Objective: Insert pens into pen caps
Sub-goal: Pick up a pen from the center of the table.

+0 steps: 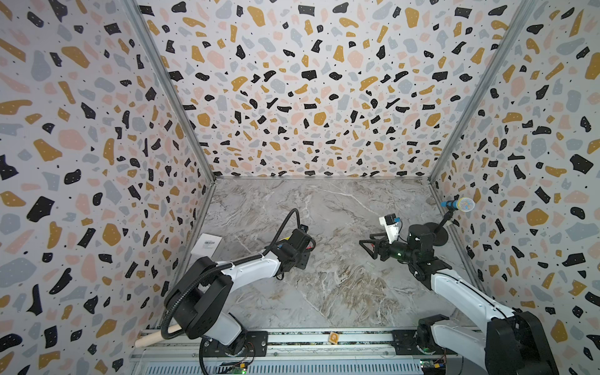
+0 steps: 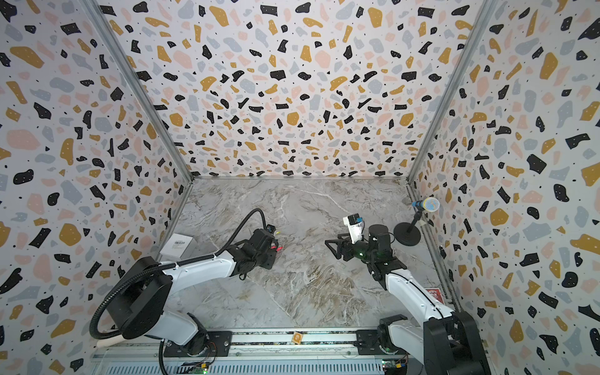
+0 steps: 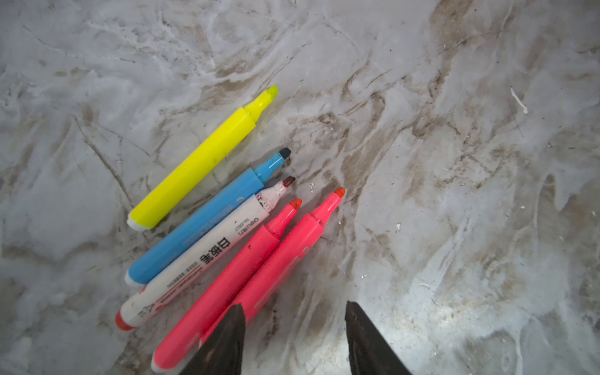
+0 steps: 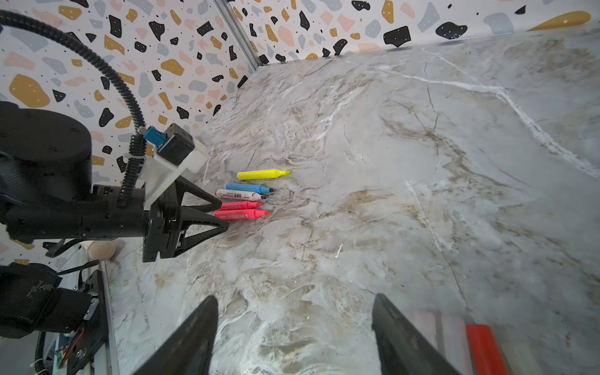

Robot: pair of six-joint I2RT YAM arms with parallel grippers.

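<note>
The 5 pens [image 3: 201, 256] lie uncapped on the left half of the counter [image 1: 324, 207], about midway between its near and far edges. They are laid side by side with every tip pointing the same way, away from the left claw [image 3: 293, 303]. That order likely lets a claw close across 1 barrel without disturbing the others. The row runs yellow pen [image 3: 201, 159], light blue pen [image 3: 201, 220], white pen [image 3: 181, 272], then 2 pink pens [image 3: 233, 274]. The left claw stands spread at their rear ends and pinches nothing. It seems lined up to take the outermost pink pen [image 3: 285, 250], which is the easiest to reach from that side. The right claw [image 4: 295, 296] is spread too and empty over bare counter. Just beside it lies a red-orange cap [image 4: 485, 347], so this arm is probably meant to handle the caps. In a top view the left arm's wrist covers the row, and only slivers of yellow and pink [image 2: 278, 248] peep out. Both wrist views give the colours, the print on the white barrel and the bare tips. The right wrist view alone shows the cap, though blurred, and pale shapes beside it that cannot be identified. It also shows the outermost pink pen's rear end lying between the left claw's fingers. Whether they touch it cannot be told.
</note>
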